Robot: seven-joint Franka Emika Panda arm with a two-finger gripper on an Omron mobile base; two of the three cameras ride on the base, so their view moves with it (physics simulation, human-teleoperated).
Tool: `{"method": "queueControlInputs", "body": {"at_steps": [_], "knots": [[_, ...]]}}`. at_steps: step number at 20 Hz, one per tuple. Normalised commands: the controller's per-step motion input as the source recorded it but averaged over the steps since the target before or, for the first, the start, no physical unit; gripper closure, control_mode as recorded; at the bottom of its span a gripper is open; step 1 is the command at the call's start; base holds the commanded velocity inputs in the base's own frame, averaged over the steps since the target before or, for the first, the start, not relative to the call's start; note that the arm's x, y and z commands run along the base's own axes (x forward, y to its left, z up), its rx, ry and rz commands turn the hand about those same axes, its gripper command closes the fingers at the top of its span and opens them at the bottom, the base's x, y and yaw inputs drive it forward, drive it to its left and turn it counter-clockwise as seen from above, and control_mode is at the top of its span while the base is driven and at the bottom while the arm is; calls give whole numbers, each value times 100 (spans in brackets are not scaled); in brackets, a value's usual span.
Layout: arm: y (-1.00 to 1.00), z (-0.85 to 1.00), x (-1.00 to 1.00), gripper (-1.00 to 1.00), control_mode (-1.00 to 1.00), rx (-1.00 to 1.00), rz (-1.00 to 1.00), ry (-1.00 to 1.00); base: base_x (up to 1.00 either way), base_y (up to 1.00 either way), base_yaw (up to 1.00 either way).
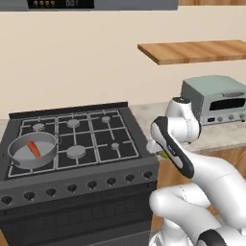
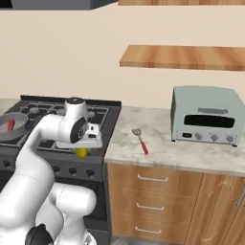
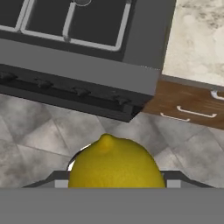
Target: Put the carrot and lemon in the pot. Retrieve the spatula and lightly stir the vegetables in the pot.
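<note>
No brand, label or sign is showing legibly. A small display (image 1: 60,3) on the dark panel at the top edge of the left base view is glowing with pale digits, too blurred to read with certainty.

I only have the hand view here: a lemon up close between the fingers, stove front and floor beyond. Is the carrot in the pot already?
Observer: Yes, the carrot lies inside the pot on the stove's front left burner.
Operator: Where's the spatula?
Observer: Flat on the counter right of the stove, the spatula lies untouched.
Operator: How high is the lemon?
Observer: The gripper holds the lemon well above stove-top level, by the stove's front right corner.
</note>
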Motion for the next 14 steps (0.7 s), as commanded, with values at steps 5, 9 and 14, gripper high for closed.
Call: {"method": "queueControlInputs", "body": {"at_steps": [5,9,14], "knots": [[0,0,0,100,100,0,0,0,-17,79,0],[0,0,0,100,100,0,0,0,11,80,0],[0,0,0,100,100,0,0,0,46,66,0]]}}
